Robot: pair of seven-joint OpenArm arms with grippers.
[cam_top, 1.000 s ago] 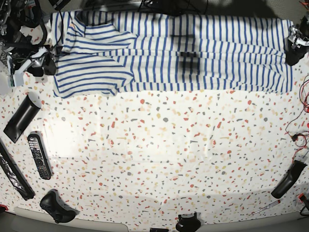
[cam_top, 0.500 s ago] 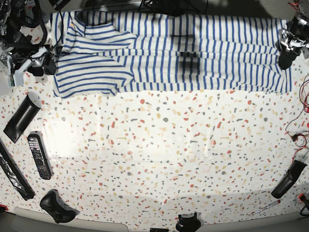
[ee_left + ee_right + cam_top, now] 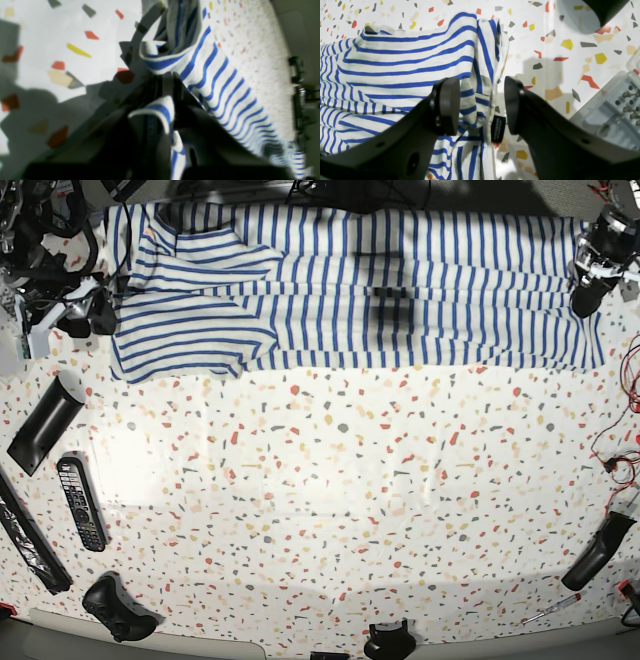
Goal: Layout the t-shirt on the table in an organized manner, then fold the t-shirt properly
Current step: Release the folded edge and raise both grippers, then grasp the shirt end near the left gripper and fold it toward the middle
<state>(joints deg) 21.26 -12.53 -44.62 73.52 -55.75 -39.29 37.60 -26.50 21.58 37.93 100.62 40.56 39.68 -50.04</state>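
Note:
The white, blue-striped t-shirt (image 3: 400,290) lies spread along the far side of the terrazzo table (image 3: 350,500). One sleeve is folded over at its left end. My left gripper (image 3: 585,298) is at the shirt's right edge. In the left wrist view this gripper (image 3: 168,83) is shut on a bunched fold of the t-shirt (image 3: 217,75). My right gripper (image 3: 85,315) is at the shirt's left end. In the right wrist view it (image 3: 481,105) is open, its fingers either side of the shirt's edge (image 3: 407,62) and a dark label (image 3: 498,128).
A remote (image 3: 80,502), a black bar (image 3: 42,425) and a game controller (image 3: 118,608) lie at the left and front left. A black handle (image 3: 597,552), a screwdriver (image 3: 550,610) and red cables (image 3: 625,460) are at the right. A clear plastic box (image 3: 615,110) sits beside my right gripper.
My left gripper has moved a little leftward over the shirt's right edge, drawing that edge in slightly. The right arm and the rest of the shirt have not moved.

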